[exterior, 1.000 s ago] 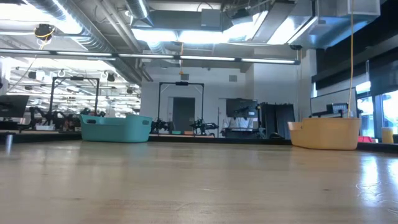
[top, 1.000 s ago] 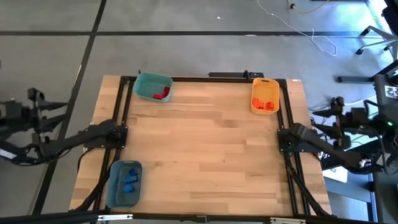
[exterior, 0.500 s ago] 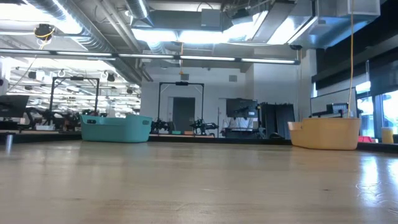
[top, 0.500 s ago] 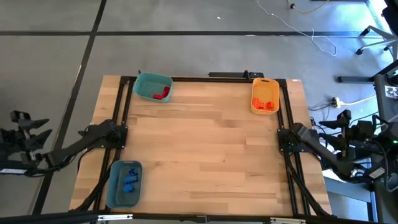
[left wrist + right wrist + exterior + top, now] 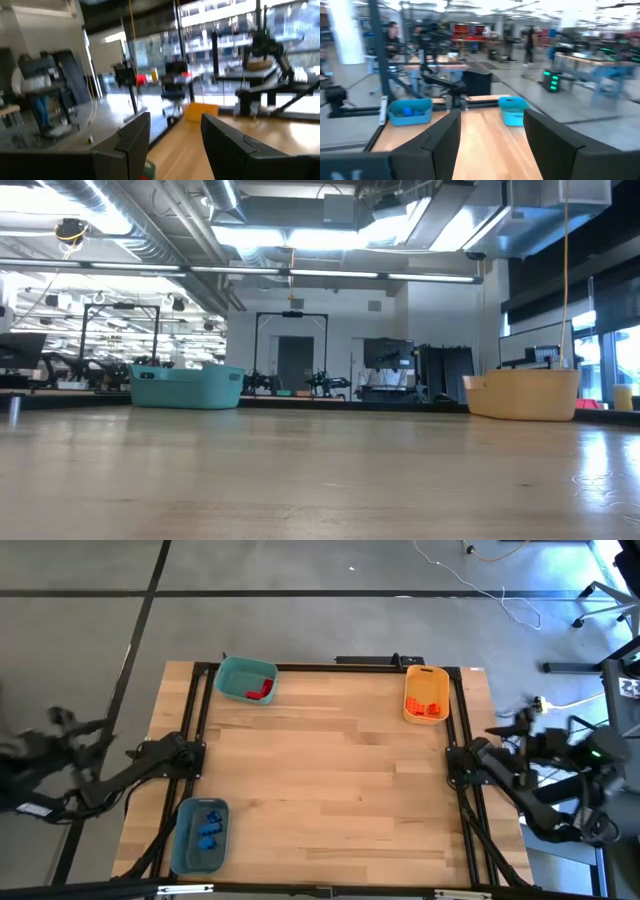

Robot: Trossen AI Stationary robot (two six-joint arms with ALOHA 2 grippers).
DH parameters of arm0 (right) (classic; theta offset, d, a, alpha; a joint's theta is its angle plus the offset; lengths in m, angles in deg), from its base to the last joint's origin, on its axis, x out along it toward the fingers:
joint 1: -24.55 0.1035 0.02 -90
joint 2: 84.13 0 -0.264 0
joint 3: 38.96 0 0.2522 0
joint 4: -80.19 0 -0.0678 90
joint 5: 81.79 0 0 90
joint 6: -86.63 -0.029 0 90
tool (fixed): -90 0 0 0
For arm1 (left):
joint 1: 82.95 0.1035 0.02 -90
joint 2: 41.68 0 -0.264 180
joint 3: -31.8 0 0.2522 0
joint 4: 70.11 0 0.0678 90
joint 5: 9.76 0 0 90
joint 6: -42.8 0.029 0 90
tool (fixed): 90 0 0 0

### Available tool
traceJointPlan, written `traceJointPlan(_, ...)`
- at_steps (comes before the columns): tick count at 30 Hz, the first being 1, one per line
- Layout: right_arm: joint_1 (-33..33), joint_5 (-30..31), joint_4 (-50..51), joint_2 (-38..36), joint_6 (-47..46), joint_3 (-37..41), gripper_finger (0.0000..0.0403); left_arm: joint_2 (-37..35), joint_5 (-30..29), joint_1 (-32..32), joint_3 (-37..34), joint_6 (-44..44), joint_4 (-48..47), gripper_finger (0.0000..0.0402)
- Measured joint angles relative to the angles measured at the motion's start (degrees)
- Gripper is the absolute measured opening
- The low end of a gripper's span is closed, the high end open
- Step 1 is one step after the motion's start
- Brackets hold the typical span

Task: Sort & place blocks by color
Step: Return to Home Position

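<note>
The left jaws hung off the worktop's point(image 5: 330, 770) left edge on the left arm point(image 5: 120, 775), fingers point(image 5: 134, 142) spread with nothing between them. Ahead of them the worktop stretched away. Well beyond, across it, sat the yellow bin point(image 5: 410, 690) holding the orange blocks point(image 5: 426, 709).

The right jaws hung off the right edge on the right arm point(image 5: 500, 772), fingers point(image 5: 442, 142) likewise apart and empty. Straight across from them, well apart, stood the grey-blue bin point(image 5: 410, 119) holding the blue blocks point(image 5: 208, 830). The teal bin point(image 5: 512, 118) held the red blocks point(image 5: 260, 690).

Every block in view lay inside a bin, far from both jaws.
</note>
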Motion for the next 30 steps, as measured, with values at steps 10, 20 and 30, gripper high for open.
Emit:
traceJointPlan(10, -3.9, -15.5, -40.8, 0.0, -12.2, 30.7, 0.0218, 0.1, 3.6, -1.7, -28.8, 3.6, 28.3, 0.0169)
traceJointPlan(20, -3.9, -10.5, -56.6, 0.0, -18.5, 48.5, 0.0218, 0.0, 1.2, -2.3, -54.3, 4.3, 55.2, 0.0169)
traceJointPlan(30, -1.8, -5.9, -59.1, 0.0, -14.4, 53.6, 0.0218, 0.0, -1.0, -2.3, -74.6, -0.6, 73.2, 0.0169)
